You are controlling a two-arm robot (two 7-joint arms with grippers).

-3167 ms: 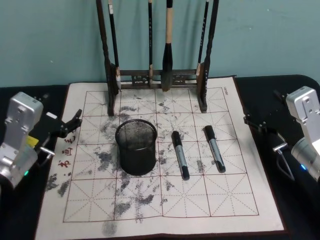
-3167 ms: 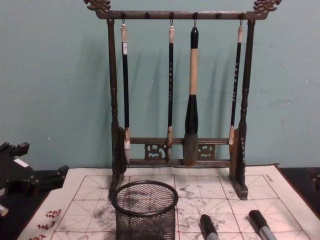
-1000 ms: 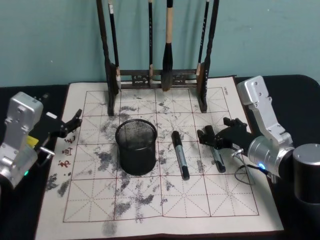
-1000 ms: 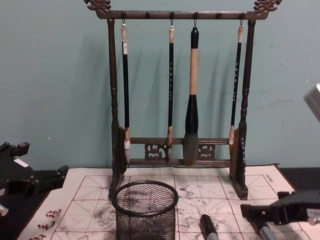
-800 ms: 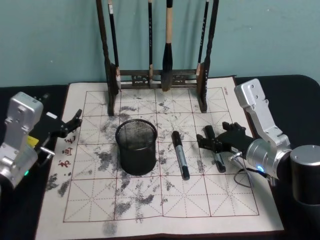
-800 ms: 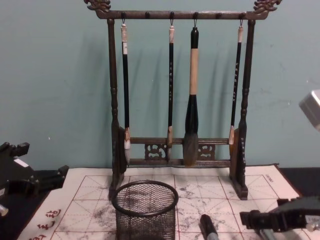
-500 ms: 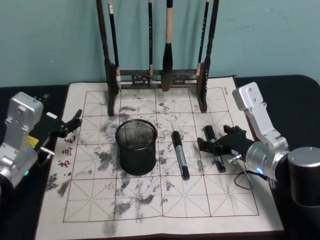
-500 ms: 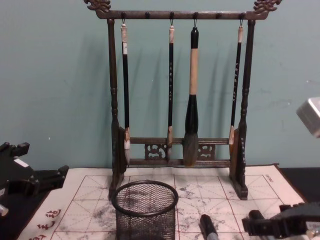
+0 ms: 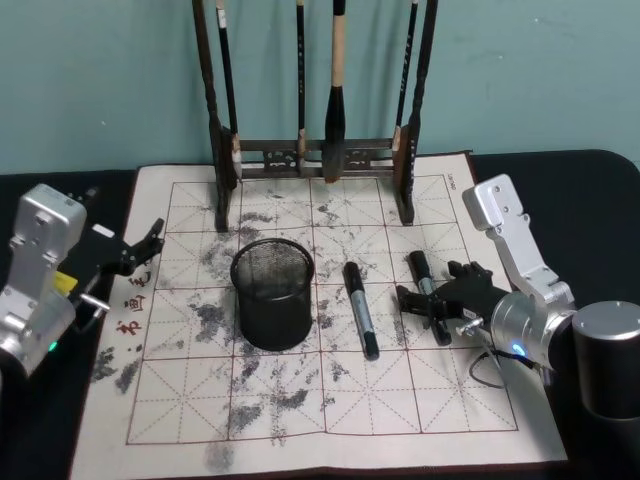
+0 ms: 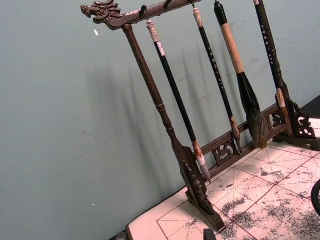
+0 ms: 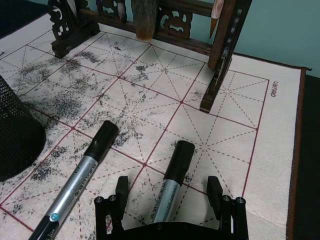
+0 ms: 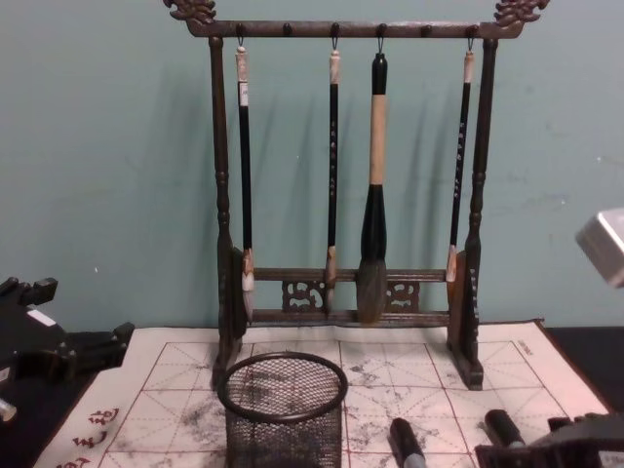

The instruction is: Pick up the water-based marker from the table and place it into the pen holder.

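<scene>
Right wrist view, right end effector spread astride marker, left end effector at mat's left edge

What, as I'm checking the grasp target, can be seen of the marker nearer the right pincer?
The marker has a black cap and a silver-grey printed barrel. It lies flat on the stained grid mat, cap towards the brush rack, beside a second marker. The open right pincer straddles it, not touching.

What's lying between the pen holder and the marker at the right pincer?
In the head view, a second marker lies on the mat between them.
</scene>
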